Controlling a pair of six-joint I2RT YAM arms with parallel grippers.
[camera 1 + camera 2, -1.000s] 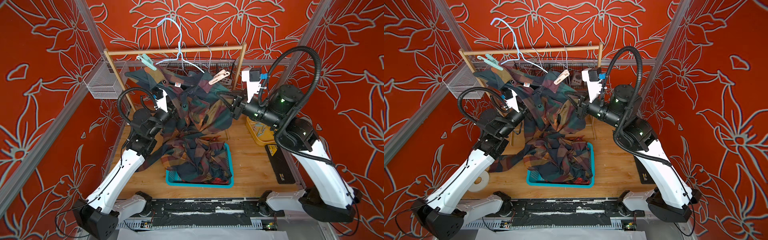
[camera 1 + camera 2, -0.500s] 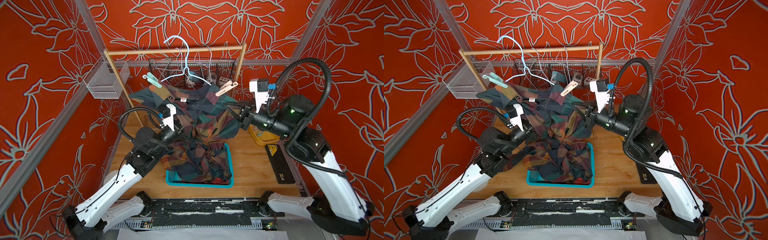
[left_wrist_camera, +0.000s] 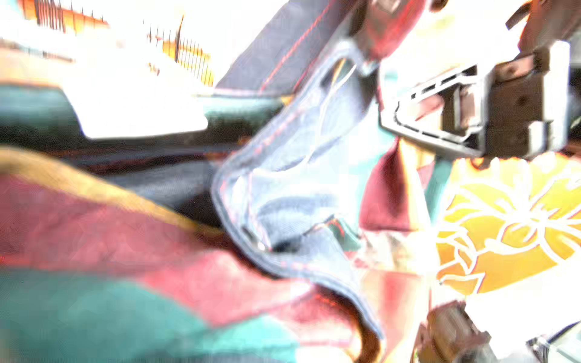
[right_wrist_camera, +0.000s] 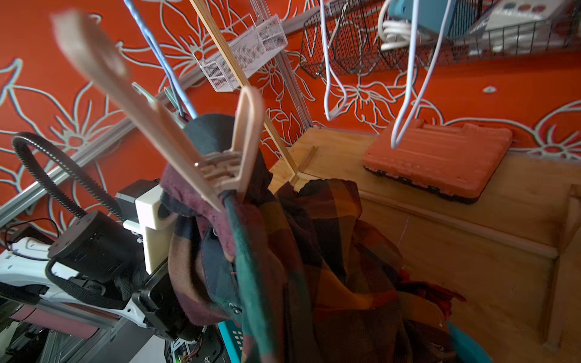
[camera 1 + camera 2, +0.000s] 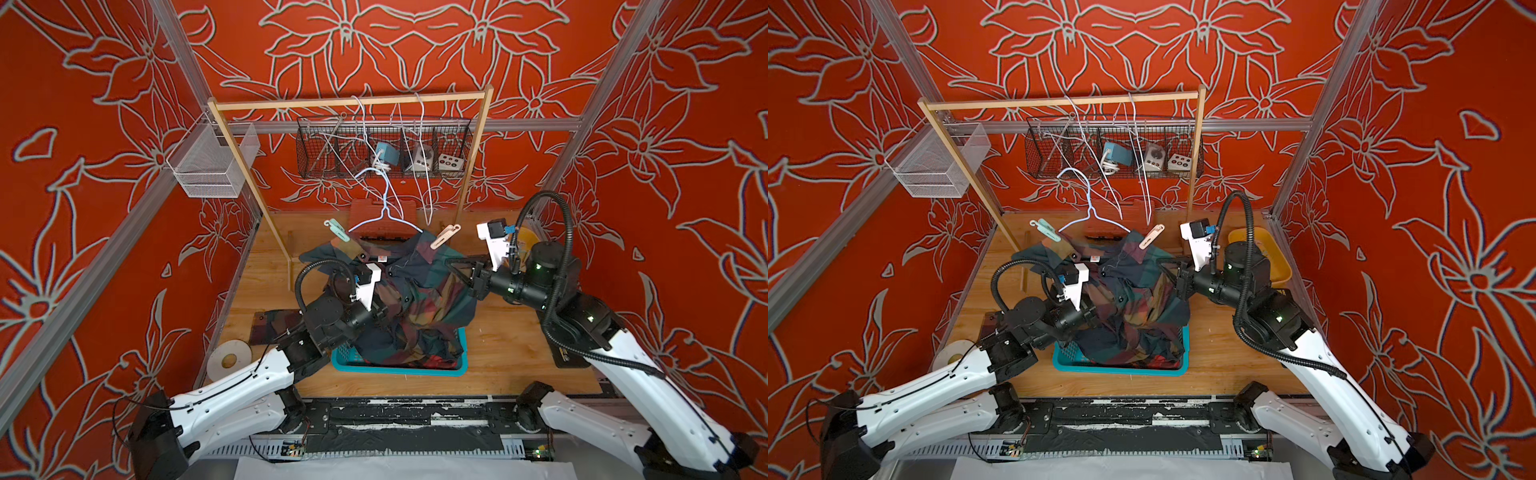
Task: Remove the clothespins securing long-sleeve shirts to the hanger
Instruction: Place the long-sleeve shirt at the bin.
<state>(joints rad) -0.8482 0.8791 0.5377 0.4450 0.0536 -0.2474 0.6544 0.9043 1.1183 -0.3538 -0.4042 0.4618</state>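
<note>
1. The shirt (image 5: 419, 299) of navy, green, maroon and mustard blocks hangs bunched between the two arms over the middle of the bench (image 5: 507, 345). Its lower folds drop into the teal basket (image 5: 399, 370), where more plaid cloth lies.
2. A pale blue hanger (image 5: 388, 203) sits in the shirt's shoulders. Its hook stands up well below the wooden rail (image 5: 349, 102).
3. The mint pin (image 5: 337, 230) is clipped on the shirt's far left shoulder and the pink pin (image 5: 444, 237) on its far right shoulder. Both stick up and outward.
4. The right wrist view shows the pink pin (image 4: 220, 163) biting maroon cloth.
5. The left pincer (image 5: 382, 311) is buried in the shirt's left folds, its jaws together and clamped on the cloth.
6. The right pincer (image 5: 451, 264) comes in from the right just below the pink pin, its jaws together on the shirt's right edge.
7. Two white hangers (image 5: 424, 166) hang on the rail, in front of a black wire rack (image 5: 457, 147).
8. An orange case (image 4: 440, 157) lies on the far bench.
</note>
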